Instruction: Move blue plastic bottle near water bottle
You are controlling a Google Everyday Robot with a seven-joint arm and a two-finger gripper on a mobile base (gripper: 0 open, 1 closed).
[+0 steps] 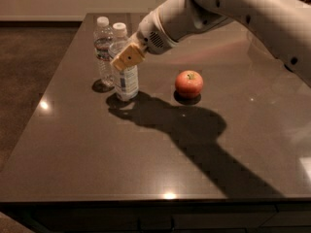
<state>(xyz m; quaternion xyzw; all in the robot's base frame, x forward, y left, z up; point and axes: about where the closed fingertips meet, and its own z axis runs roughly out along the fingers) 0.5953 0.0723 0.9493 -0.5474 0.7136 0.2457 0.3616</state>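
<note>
The blue plastic bottle [126, 79] stands upright on the dark table [97, 149], left of centre; its white cap [119, 29] is visible. The slim water bottle [102, 52] stands right beside it, to its left and slightly behind. The two are almost touching. My gripper [128, 57] reaches in from the upper right. Its tan finger pad [129, 56] lies against the front of the blue plastic bottle's upper body, and the other finger is hidden behind the bottle. The gripper is opening at the bottle, whose base rests on the table.
A red apple [189, 83] sits on the table to the right of the bottles. The arm's shadow falls across the table's middle. The table's left edge [48, 91] is close to the bottles, with brown floor beyond.
</note>
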